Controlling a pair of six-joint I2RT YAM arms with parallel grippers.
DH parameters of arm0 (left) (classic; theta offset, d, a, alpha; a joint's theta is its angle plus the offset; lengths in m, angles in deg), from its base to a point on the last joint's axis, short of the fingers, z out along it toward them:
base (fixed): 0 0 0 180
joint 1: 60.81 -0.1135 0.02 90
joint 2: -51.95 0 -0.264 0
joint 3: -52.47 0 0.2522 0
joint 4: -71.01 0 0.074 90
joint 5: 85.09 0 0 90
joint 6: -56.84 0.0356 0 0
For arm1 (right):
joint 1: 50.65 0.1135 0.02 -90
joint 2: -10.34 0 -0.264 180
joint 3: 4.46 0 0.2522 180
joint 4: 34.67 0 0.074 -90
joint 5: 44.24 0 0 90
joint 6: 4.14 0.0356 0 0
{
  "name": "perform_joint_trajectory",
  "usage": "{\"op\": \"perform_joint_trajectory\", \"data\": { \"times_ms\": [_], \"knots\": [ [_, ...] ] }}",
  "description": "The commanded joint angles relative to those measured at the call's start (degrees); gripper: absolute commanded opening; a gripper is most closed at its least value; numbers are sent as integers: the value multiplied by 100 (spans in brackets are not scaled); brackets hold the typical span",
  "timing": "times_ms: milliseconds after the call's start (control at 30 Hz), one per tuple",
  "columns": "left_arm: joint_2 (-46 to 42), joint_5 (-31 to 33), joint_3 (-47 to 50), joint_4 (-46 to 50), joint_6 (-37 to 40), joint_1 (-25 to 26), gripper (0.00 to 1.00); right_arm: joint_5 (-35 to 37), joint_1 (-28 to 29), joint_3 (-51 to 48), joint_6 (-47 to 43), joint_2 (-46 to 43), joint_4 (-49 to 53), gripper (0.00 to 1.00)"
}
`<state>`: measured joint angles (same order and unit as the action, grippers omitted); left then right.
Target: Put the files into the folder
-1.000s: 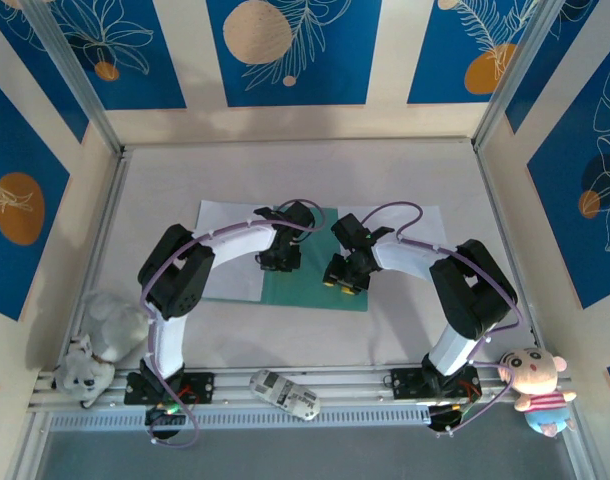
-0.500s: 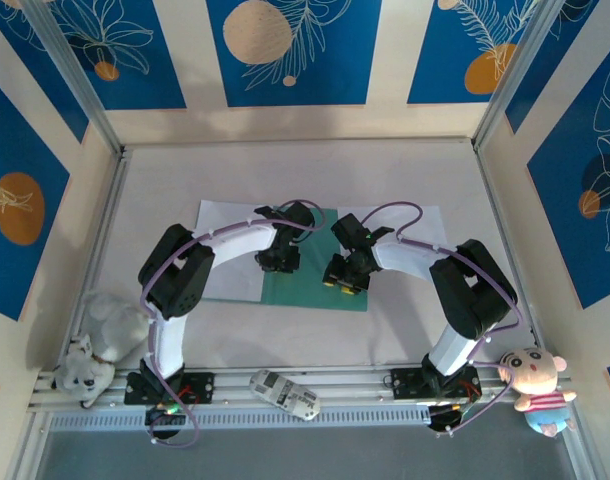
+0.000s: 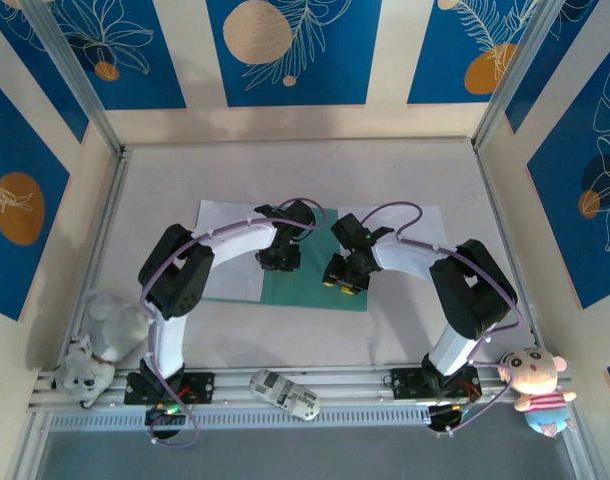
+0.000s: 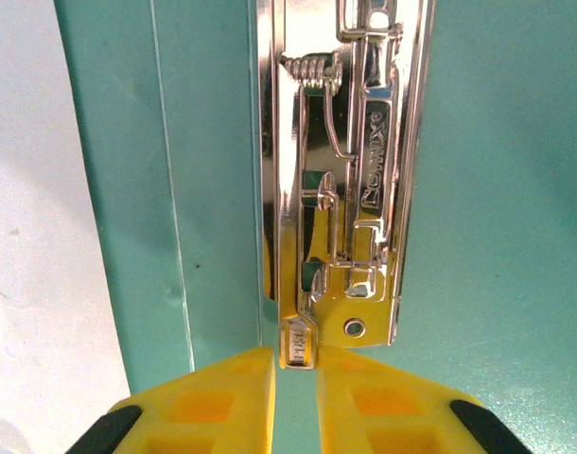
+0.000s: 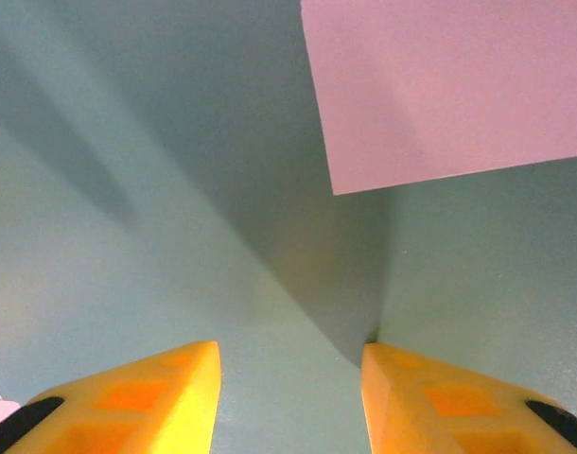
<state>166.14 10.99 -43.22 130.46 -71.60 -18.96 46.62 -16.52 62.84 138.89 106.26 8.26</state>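
The teal folder [image 3: 315, 291] lies open mid-table, with white files on its left [image 3: 228, 240] and right [image 3: 422, 226]. My left gripper [image 3: 278, 260] is over the spine. In the left wrist view its yellow jaws [image 4: 296, 355] stand nearly together, pinching the small tab at the near end of the metal clip [image 4: 350, 189]; teal cover [image 4: 501, 189] and a sheet [image 4: 33, 236] flank it. My right gripper [image 3: 343, 281] is low over the folder. It is open [image 5: 290, 352] with only teal cover [image 5: 128, 236] between its fingers, below a white sheet's corner [image 5: 449, 85].
A grey-white plush [image 3: 98, 347] sits at the near left by the rail and a pink doll [image 3: 535, 385] at the near right. A small white device [image 3: 285, 392] lies on the rail between the arm bases. Patterned walls close in the table on three sides.
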Motion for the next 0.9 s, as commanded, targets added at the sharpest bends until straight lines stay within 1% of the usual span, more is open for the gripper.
{"op": "perform_joint_trajectory", "data": {
  "times_ms": [0, 100, 167, 300, 600, 867],
  "knots": [
    [-33, 112, -147, 167, 72, -29, 18, -113, 41, -18, -26, 119, 84, 44],
    [-20, 111, -174, 185, 90, -31, 19, -113, 38, -19, -24, 119, 81, 45],
    [-18, 112, -187, 192, 95, -35, 22, -113, 41, -19, -25, 120, 97, 44],
    [-3, 118, -187, 203, 93, -35, 22, -113, 50, -34, -26, 111, 86, 45],
    [31, 112, -218, 203, 94, -34, 14, -113, 50, -45, -28, 101, 85, 45],
    [58, 87, -175, 169, 91, -28, 13, -112, 45, -34, -26, 109, 85, 45]
  ]
}}
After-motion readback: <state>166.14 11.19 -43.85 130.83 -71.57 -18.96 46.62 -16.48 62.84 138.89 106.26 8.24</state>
